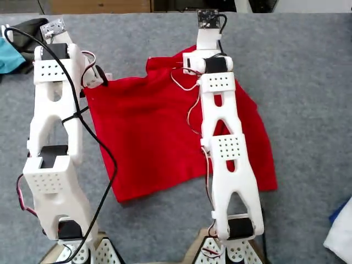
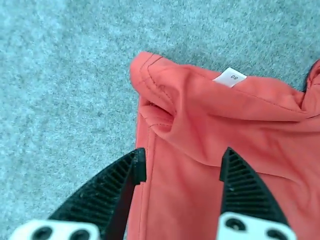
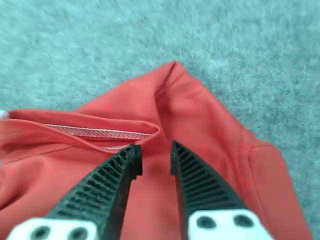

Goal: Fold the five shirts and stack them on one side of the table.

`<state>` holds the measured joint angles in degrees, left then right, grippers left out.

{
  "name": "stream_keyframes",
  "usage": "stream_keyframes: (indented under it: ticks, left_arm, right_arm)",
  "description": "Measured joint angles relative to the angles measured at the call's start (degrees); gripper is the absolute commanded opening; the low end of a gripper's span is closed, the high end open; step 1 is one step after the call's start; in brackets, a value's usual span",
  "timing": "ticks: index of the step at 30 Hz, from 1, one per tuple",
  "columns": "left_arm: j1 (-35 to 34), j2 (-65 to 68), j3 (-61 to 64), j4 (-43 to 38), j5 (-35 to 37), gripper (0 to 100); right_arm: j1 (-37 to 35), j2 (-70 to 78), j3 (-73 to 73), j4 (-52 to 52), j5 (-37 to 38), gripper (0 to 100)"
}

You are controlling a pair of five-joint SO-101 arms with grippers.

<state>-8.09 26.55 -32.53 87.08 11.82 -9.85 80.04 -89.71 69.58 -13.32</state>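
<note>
1. red shirt lies spread out and unfolded on the grey table, under both arms.
2. left gripper gapes wide over the shirt's edge. right gripper is barely parted at the collar, pinching nothing.
3. folding looks barely begun; bunched cloth waits at the table's edge.

Bright, even light — soft, faint shadows

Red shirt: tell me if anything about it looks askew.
The red shirt lies skewed on the table, not flat: by the left gripper its edge is bunched and turned over, with a white tag exposed.
</note>
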Motion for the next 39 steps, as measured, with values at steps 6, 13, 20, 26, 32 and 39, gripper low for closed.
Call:
stream_keyframes:
  ticks: [6,13,20,26,32,39]
  left_arm:
    - [0.0,0.0,0.0,0.0,0.0,25]
    - [0.0,0.0,0.0,0.0,0.0,25]
    - [0.0,0.0,0.0,0.0,0.0,25]
    - [0.0,0.09,-0.79,0.0,0.0,25]
    - [-3.6,3.52,-1.67,-2.81,0.0,25]
    - [-7.12,10.37,-2.11,-5.89,3.69,25]
  right_arm:
    - [-0.18,0.0,3.78,-2.64,0.0,12.0]
    - [-0.18,0.0,4.22,-3.16,0.0,1.7]
    - [0.0,0.0,4.22,-3.69,0.0,0.6]
    - [2.99,0.0,3.16,-3.69,0.0,0.6]
    - [3.6,0.0,2.99,-3.69,0.0,0.6]
    - [3.78,0.0,2.99,-3.69,0.0,0.6]
